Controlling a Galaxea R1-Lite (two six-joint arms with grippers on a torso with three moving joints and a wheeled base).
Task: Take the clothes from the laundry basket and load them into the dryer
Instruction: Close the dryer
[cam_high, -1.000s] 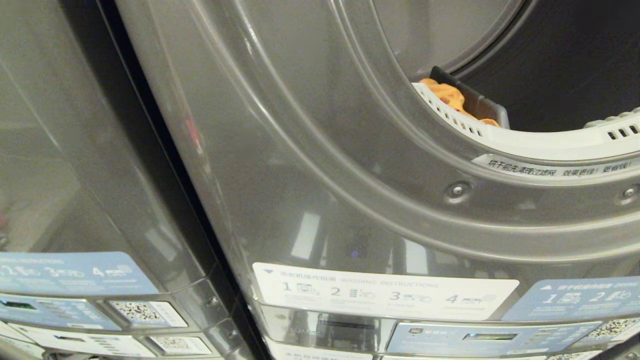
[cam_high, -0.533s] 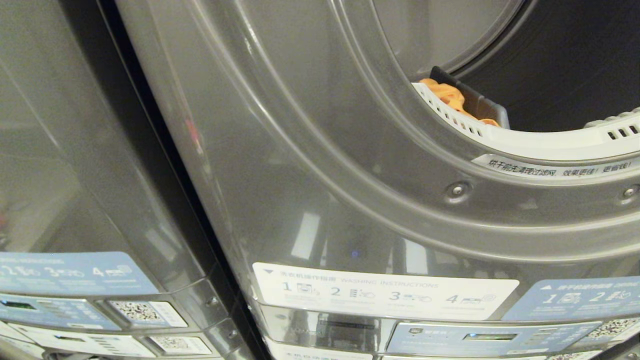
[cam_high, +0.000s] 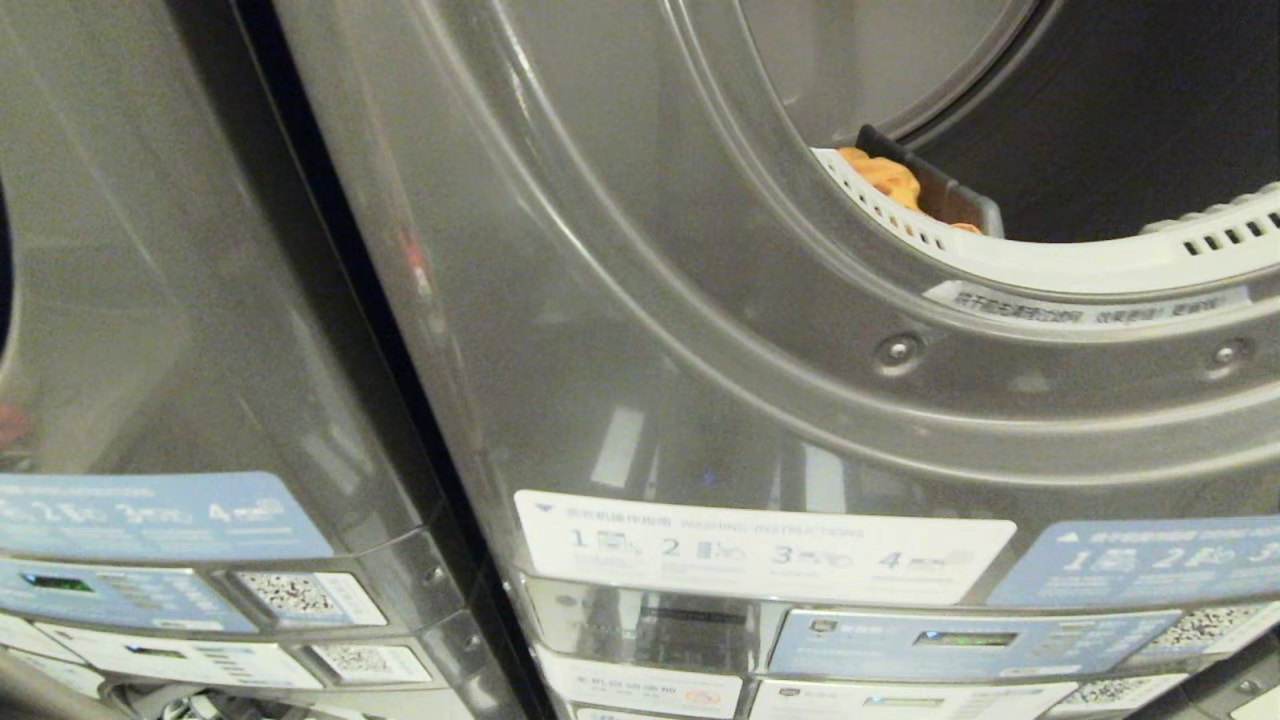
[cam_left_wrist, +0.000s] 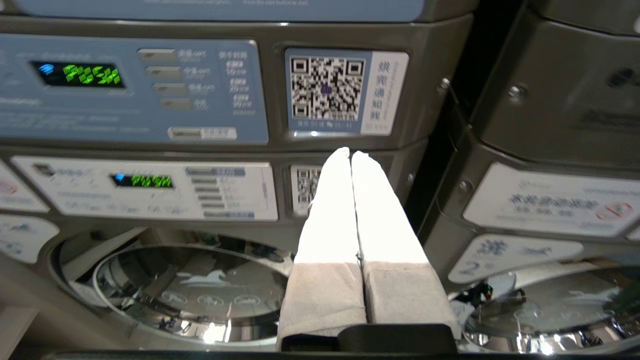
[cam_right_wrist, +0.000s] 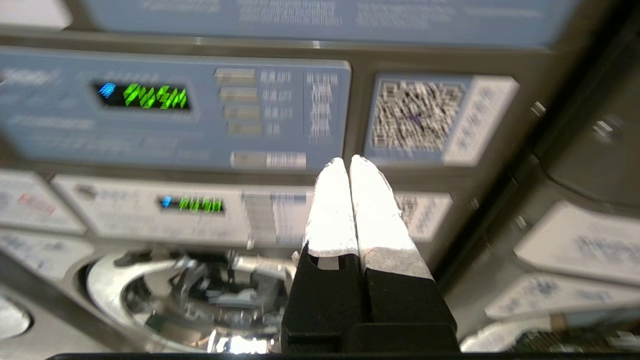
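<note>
The grey dryer (cam_high: 620, 330) fills the head view, its open drum mouth at about two o'clock. Inside the white perforated rim (cam_high: 1060, 265), an orange garment (cam_high: 885, 178) lies against a dark drum fin (cam_high: 940, 195) (only a small fold of it shows). A white instruction sticker (cam_high: 765, 545) sits at six o'clock on the dryer front. Neither arm shows in the head view. In the wrist views, the left gripper (cam_left_wrist: 350, 152) and right gripper (cam_right_wrist: 346, 161) each point at control panels (cam_left_wrist: 132, 92), fingers pressed together, holding nothing.
</note>
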